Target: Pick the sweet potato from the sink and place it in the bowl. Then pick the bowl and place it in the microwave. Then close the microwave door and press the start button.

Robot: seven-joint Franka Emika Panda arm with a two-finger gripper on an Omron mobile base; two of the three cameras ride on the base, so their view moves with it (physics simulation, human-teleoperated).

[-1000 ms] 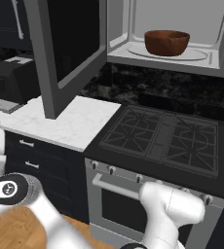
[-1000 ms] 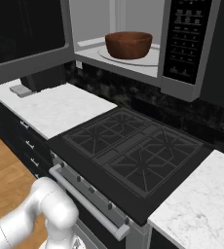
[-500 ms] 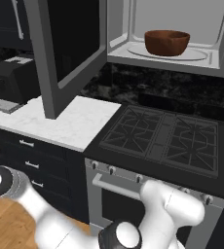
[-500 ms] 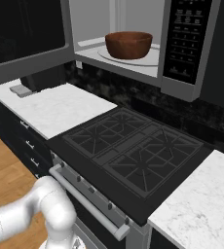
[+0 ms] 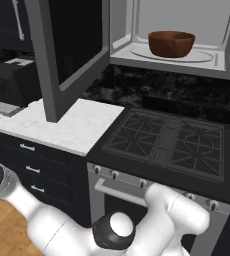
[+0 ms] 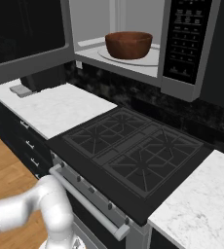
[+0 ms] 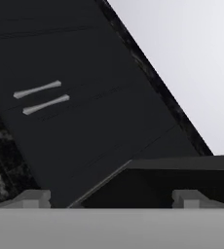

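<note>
bowl in microwave, well apart from fingers.

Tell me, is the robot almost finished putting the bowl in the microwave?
Nearly. The bowl already sits on the turntable plate inside the microwave; whether the sweet potato lies in it can't be seen. Nothing is in hand: the jaws stand wide apart and empty, the arm low on the left. Left to do: the microwave door hangs open and needs shutting, then the start button on the control panel needs pressing.

The bowl looks matt and wood-like, the microwave brushed grey metal, the countertop smooth white marble.
</note>
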